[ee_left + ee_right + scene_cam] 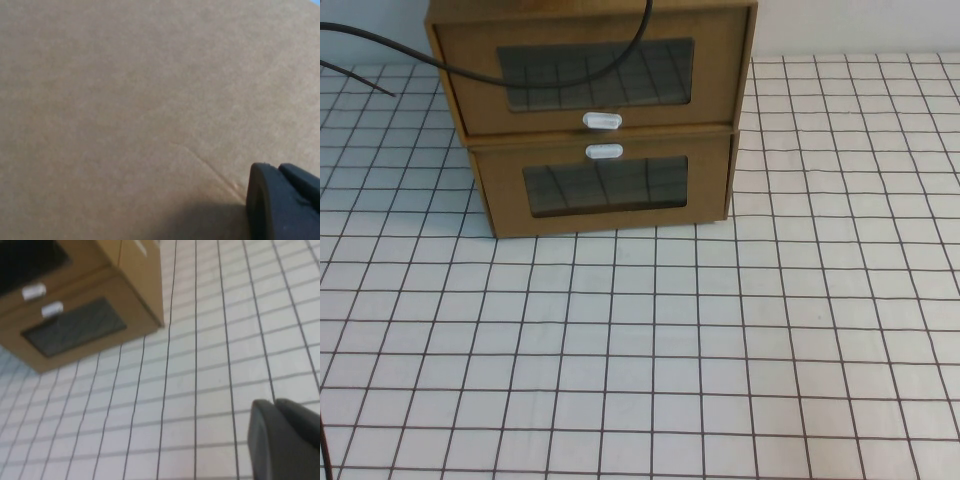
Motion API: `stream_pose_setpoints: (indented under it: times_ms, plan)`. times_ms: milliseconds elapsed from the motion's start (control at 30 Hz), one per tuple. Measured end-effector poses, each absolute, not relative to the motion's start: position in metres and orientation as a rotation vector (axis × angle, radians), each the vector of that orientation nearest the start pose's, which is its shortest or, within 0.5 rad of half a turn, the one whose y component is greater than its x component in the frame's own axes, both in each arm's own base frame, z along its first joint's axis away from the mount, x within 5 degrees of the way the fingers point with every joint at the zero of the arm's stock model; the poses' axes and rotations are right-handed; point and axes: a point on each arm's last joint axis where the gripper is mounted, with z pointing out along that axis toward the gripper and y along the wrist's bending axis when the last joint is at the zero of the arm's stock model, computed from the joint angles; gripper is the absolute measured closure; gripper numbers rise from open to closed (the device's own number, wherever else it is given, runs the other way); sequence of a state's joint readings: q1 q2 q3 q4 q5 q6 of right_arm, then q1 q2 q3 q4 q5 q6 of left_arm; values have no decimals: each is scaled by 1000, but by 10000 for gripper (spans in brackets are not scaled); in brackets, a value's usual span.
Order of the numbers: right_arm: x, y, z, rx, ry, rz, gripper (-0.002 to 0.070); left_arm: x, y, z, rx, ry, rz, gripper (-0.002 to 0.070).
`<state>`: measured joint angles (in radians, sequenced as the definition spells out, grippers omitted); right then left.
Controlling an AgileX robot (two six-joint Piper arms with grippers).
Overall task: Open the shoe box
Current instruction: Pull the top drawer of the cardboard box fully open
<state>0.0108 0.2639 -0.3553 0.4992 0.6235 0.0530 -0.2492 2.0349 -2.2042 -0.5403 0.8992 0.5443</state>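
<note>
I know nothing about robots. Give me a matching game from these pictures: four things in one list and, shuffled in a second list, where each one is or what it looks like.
Things
1. left gripper
2. right gripper
3. cable
4. lower box's handle

Descriptions
A. white, just above a dark window
B. over the checked table cover
C. black, crossing the front of the upper box
D. close against plain brown cardboard

Pairs: 1-D, 2-B, 3-C, 4-A
</note>
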Motion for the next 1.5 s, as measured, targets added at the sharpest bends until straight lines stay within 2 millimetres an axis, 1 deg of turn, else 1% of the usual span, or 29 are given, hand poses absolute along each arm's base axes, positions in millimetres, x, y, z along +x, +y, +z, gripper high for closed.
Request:
stream_pose_setpoints:
  times_ms: [100, 233, 367, 467, 567, 633, 700, 767, 833, 867, 933, 1000, 1033, 1133, 1233, 1300, 1367, 1467, 1500]
  plan:
    - [74, 31, 286, 142, 2146, 566, 689, 445, -151, 398, 687, 2008, -483, 677]
    - [99, 35, 310, -5, 2267, 533, 689, 444, -151, 399, 683, 2012, -487, 677]
    - [131, 39, 328, -106, 2311, 547, 689, 444, -151, 399, 683, 2012, -487, 677]
    - [157, 43, 343, -180, 2307, 568, 689, 444, -151, 399, 681, 2014, -489, 677]
    - [182, 55, 351, -268, 2330, 596, 689, 444, -151, 398, 682, 2015, -489, 677]
    - [199, 70, 353, -353, 2351, 607, 689, 444, -151, 398, 683, 2015, -490, 677]
    - [213, 90, 350, -442, 2376, 605, 689, 444, -151, 398, 684, 2016, -490, 677]
    - [224, 113, 349, -520, 2391, 590, 689, 444, -151, 398, 684, 2016, -490, 677]
    - [233, 141, 345, -623, 2411, 558, 689, 444, -151, 398, 684, 2016, -490, 677]
    - [236, 153, 343, -668, 2416, 541, 689, 444, -151, 398, 682, 2017, -491, 677]
    - [240, 184, 337, -788, 2419, 484, 689, 444, -151, 398, 683, 2019, -492, 677]
    - [241, 213, 331, -912, 2397, 402, 689, 444, -151, 398, 685, 2021, -493, 677]
    - [243, 227, 325, -977, 2384, 347, 689, 444, -151, 398, 686, 2023, -493, 677]
    - [244, 260, 315, -1134, 2280, 168, 689, 443, -151, 398, 688, 2025, -495, 677]
    - [247, 280, 305, -1249, 2130, -7, 689, 443, -151, 397, 689, 2026, -495, 677]
    - [251, 288, 300, -1292, 2040, -97, 689, 443, -151, 397, 691, 2028, -496, 677]
    - [257, 294, 297, -1305, 1963, -140, 678, 443, -151, 397, 692, 2030, -497, 677]
    - [265, 300, 296, -1321, 1854, -190, 620, 443, -151, 397, 690, 2031, -498, 677]
    - [267, 301, 296, -1319, 1819, -202, 587, 443, -151, 397, 689, 2032, -499, 677]
